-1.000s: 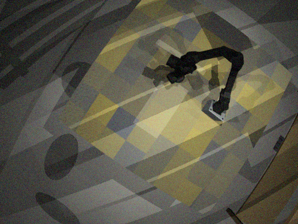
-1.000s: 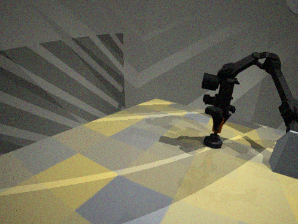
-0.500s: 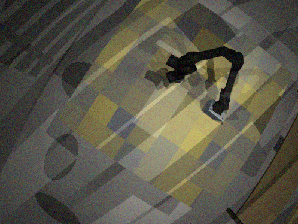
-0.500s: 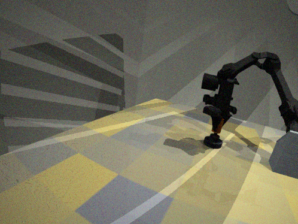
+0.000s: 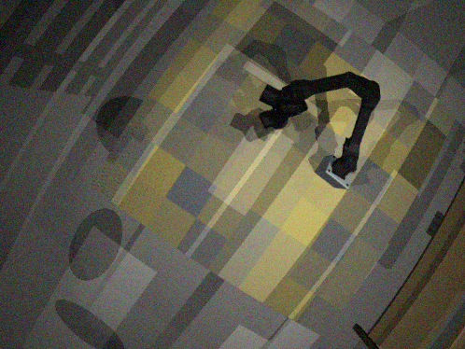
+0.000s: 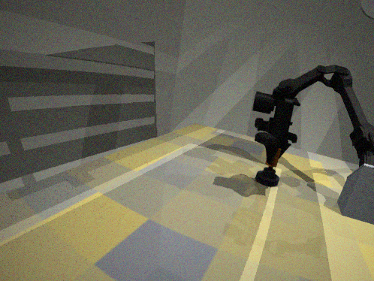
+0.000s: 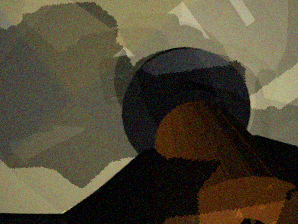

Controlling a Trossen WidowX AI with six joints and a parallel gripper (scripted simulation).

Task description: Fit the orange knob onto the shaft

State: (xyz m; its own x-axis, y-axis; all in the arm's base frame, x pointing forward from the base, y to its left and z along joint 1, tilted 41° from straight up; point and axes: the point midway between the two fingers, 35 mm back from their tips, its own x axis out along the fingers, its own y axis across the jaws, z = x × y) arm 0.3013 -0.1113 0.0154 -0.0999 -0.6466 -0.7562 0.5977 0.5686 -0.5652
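1. Orange knob [image 6: 277, 158] [image 7: 185, 130] is seen directly above the round pedestal [image 6: 267, 178] [image 7: 141, 112], its lower end over or at the pedestal's top; full seating is not confirmed.
2. Gripper [image 5: 275, 119] [image 6: 272, 162] [image 7: 201, 152] is closed on the knob, above the pedestal.
3. Step in hand, as judged: alignment of knob and shaft over the pedestal. Light downward pressure is best paired with slow, small turns about the pedestal's axis until the flats meet.
4. If no drop toward the pedestal is felt, force should be eased, not raised; the knob may otherwise be tilted or slipped in the grip.
5. Once a drop is found, turning is to be stopped, the knob pressed straight down to the pedestal, then released.
6. Shaft above the pedestal: not made out; both flats hidden. Any remaining gap at the pedestal cannot be judged. Knob is masked from above by the arm; light is dim, grainy.
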